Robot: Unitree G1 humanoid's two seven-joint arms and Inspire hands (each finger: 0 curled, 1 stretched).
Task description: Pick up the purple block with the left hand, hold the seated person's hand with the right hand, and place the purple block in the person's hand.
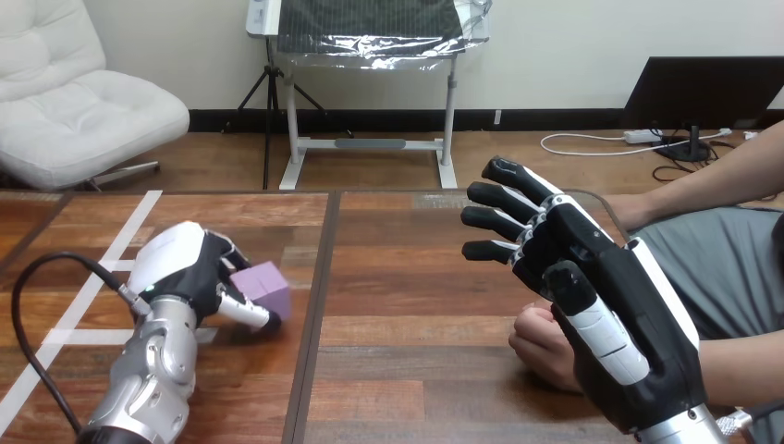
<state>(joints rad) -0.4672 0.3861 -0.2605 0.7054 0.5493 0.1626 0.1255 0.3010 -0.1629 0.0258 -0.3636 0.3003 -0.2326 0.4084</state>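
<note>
Closing round the purple block (pixel 266 285), my left robot hand (pixel 189 268) has its fingers curled over the block's far side and its thumb (pixel 245 312) laid along the near edge, so I count it as gripped. I cannot tell whether it has left the desk (pixel 407 277) yet.

What matters next is the gap. The block sits on the left half of the desk, left of the dark seam (pixel 319 277), and the person's hand (pixel 541 347) lies well apart from it, low on the right half.

My right robot hand (pixel 601 296) is far nearer that hand. It hangs well above it, released, with fingers straight and spread, pointing up and to the left. The two do not touch. The person's hand looks loosely curled, so I judge there is no open palm to receive the block.
</note>
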